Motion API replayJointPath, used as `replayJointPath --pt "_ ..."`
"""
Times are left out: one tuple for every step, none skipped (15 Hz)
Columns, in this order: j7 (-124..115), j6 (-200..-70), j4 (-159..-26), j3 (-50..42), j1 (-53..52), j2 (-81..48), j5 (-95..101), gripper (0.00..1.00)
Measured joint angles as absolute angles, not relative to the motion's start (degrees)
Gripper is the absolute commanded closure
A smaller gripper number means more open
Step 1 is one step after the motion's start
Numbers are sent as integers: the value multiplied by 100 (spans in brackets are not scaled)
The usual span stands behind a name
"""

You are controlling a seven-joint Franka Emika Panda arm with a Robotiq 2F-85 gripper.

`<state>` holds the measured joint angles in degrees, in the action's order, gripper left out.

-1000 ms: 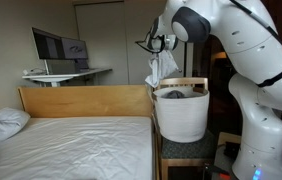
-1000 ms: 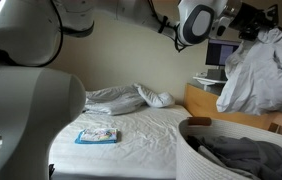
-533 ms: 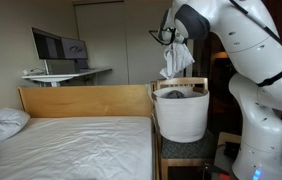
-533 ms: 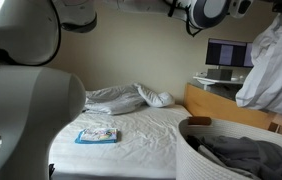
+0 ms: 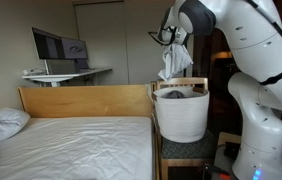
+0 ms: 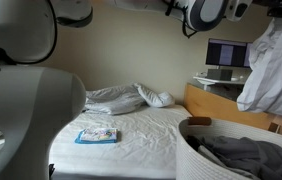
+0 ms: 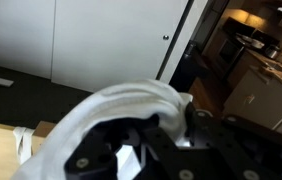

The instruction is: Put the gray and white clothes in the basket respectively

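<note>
White cloth hangs bunched from the gripper, whose jaws are pinched shut on its top so the loose tail dangles straight over the basket next to the bed. Held this high, it clears the rim and should drop in cleanly. Gray cloth lies inside the basket, so that half looks done.

Held item, white cloth: cropped by the right edge in an exterior view; blurred in the wrist view, where it drapes over my gripper and hides the fingertips. Item, basket: cropped at bottom and right. Item, gray cloth: lower part behind the basket's rim. Item, monitor: display too small to read.
</note>
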<state>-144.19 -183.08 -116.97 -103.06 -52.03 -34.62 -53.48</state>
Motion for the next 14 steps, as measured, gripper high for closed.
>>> replayJointPath --pt "-14213 -18565 -11847 -10408 -5502 -3264 -5348 94" --pt "-14029 -18819 -11991 -10565 -5836 -3058 -5347 94" --pt "-13870 -19065 -12123 -10785 -6206 -2847 -5346 94" --pt "-13735 -19285 -12229 -11047 -6586 -2648 -5337 94" --pt "-13627 -19483 -12322 -11352 -6988 -2454 -5315 94" --pt "-13542 -19638 -12401 -11693 -7406 -2282 -5273 94" --pt "-13510 -19735 -12471 -12073 -7840 -2134 -5188 94" --pt "-13508 -19786 -12543 -12457 -8261 -2023 -5087 94" --pt "-13508 -19783 -12608 -12827 -8630 -1961 -4979 94" --pt "-13508 -19772 -12664 -13183 -8962 -1924 -4868 94" --pt "-13508 -19767 -12728 -13520 -9276 -1892 -4763 94" --pt "-13508 -19757 -12818 -13839 -9583 -1877 -4661 94" --pt "-13508 -19727 -12928 -14118 -9867 -1872 -4590 94" --pt "-13508 -19632 -13053 -14363 -10118 -1878 -4523 94"
